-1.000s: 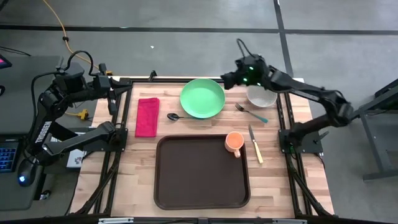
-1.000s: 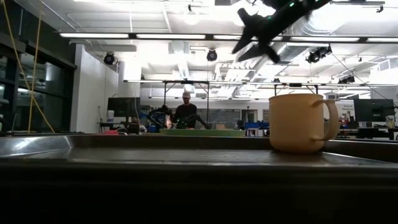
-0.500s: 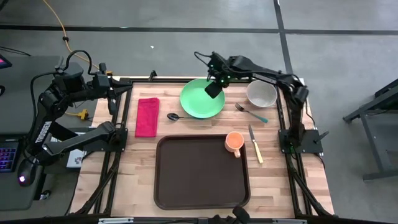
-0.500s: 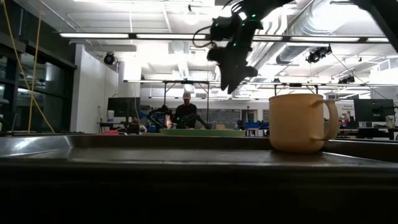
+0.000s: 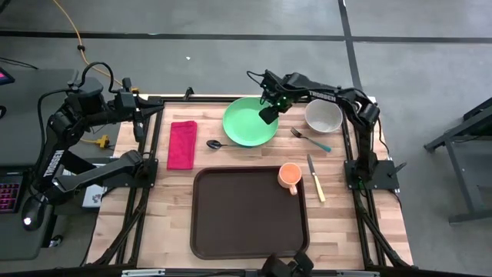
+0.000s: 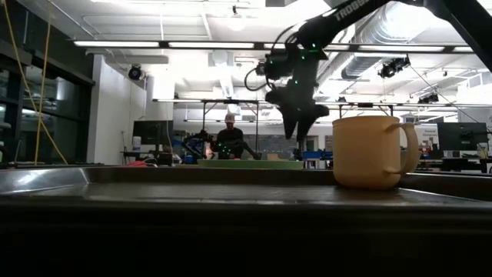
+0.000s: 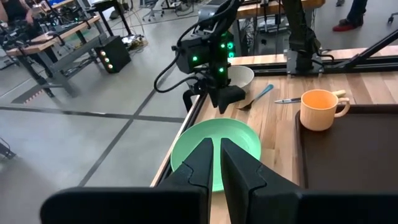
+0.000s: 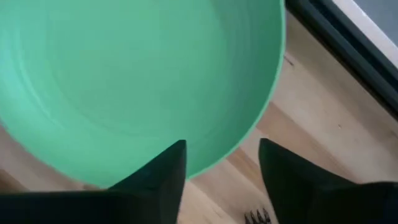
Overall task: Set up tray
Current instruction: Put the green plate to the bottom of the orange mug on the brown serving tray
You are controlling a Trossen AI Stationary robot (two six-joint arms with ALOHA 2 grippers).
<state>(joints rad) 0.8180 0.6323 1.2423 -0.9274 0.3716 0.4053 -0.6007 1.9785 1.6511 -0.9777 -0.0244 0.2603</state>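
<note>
The dark brown tray point(image 5: 238, 223) lies at the table's near middle, and an orange cup point(image 5: 290, 176) stands on its bottom in its far right corner. The green plate point(image 5: 247, 121) rests flat on the table beyond the tray. My right gripper point(image 8: 221, 149) hangs open, pointing down over the plate's right rim point(image 8: 261, 118). One finger is over the plate and one over the wood, and both stand clear above the plate in the low view. My left gripper point(image 7: 215, 146) is slightly open and empty, held high at the table's far left corner.
A red napkin point(image 5: 182, 144) lies left of the plate, and a spoon point(image 5: 218, 144) lies between them. A white bowl point(image 5: 323, 116), a fork point(image 5: 310, 138) and a knife point(image 5: 316, 178) lie to the right. Most of the tray is bare.
My right gripper has come down over the plate's right rim and tipped from nearly level to pointing down. Nothing on the table has moved.
</note>
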